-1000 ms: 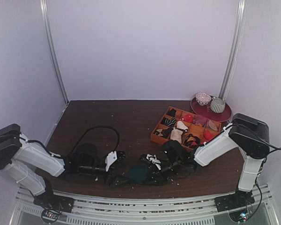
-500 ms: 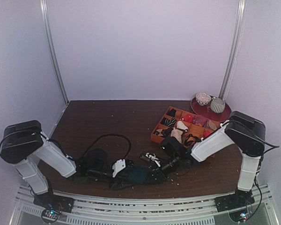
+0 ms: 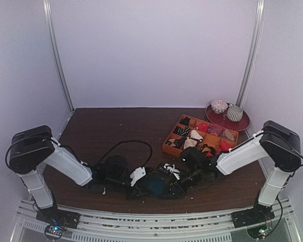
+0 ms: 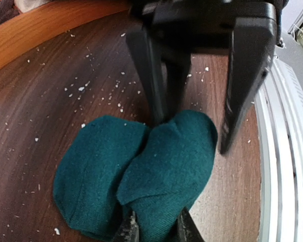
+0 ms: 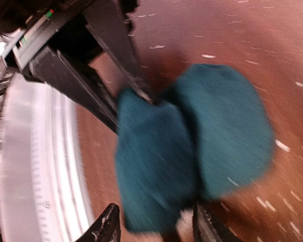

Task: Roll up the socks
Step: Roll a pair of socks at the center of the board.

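The teal socks (image 3: pixel 152 186) lie bunched in two rounded lobes on the brown table, near its front edge. In the left wrist view the socks (image 4: pixel 161 171) fill the lower middle, and my left gripper (image 4: pixel 156 229) is shut on their near fold, fabric pinched between its tips. My right gripper (image 4: pixel 192 136) faces it from the far side with its dark fingers (image 4: pixel 242 85) spread over the socks' other end. In the blurred right wrist view my right gripper (image 5: pixel 155 227) stands open around the socks (image 5: pixel 192 131). From above, the left gripper (image 3: pixel 141 179) and right gripper (image 3: pixel 174 176) meet over the socks.
An orange tray (image 3: pixel 165 148) of rolled socks stands right of centre. A dark red plate (image 3: pixel 227 122) with two bowls sits at the back right. A black cable (image 3: pixel 126 143) loops behind the left arm. The white front rail (image 4: pixel 293 151) lies close by. Crumbs dot the table.
My left arm has moved right to the socks and its jaws have closed on them. The right gripper has shifted slightly right and its jaws have spread.
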Available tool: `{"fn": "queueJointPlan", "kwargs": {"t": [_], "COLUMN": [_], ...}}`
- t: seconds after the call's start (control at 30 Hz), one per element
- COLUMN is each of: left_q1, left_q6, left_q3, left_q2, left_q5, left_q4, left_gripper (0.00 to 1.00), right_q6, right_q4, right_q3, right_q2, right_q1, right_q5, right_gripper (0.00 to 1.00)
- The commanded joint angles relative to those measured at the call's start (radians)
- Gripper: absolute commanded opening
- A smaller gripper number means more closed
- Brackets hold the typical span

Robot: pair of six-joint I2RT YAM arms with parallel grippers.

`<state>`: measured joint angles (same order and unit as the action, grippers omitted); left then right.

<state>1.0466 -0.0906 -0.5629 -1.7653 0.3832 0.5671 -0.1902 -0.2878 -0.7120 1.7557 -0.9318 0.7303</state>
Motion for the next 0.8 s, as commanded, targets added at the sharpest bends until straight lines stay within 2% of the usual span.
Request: {"fn": "queueJointPlan", "kwargs": {"t": [0.0, 0.1, 0.17, 0.37, 0.57, 0.77], "left_q1": [-0.014, -0.048, -0.067, -0.090, -0.095, -0.097], "left_q6": [-0.111, -0.165, -0.198, -0.207, -0.204, -0.199], "left_q3": [-0.001, -0.009, -0.016, -0.072, -0.082, -0.083], "left_q2": [-0.056, -0.074, -0.089, -0.109, -0.130, -0.157], "left_q5": [0.059, 0.134, 0.182, 0.224, 0.233, 0.241], "left_q4": [-0.290, -0.355, -0.390, -0.508, -0.515, -0.501], "left_gripper": [0.16, 0.15, 0.15, 0.15, 0.15, 0.15], "right_q6": [0.130, 0.313, 0.426, 0.552, 0.584, 0.535], "right_q4": [-0.040, -0.157, -0.231, -0.204, -0.175, -0.195], "right_q3": [0.152, 0.248, 0.281, 0.212, 0.124, 0.105], "right_q2": [-0.214, -0.364, -0.403, -0.304, -0.168, -0.123], "right_q1": [-0.019, -0.114, -0.174, -0.258, -0.293, -0.301], "right_q5": [-0.411, -0.585, -0.650, -0.665, -0.696, -0.668], "right_gripper": [0.51, 0.56, 0.58, 0.60, 0.58, 0.53]}}
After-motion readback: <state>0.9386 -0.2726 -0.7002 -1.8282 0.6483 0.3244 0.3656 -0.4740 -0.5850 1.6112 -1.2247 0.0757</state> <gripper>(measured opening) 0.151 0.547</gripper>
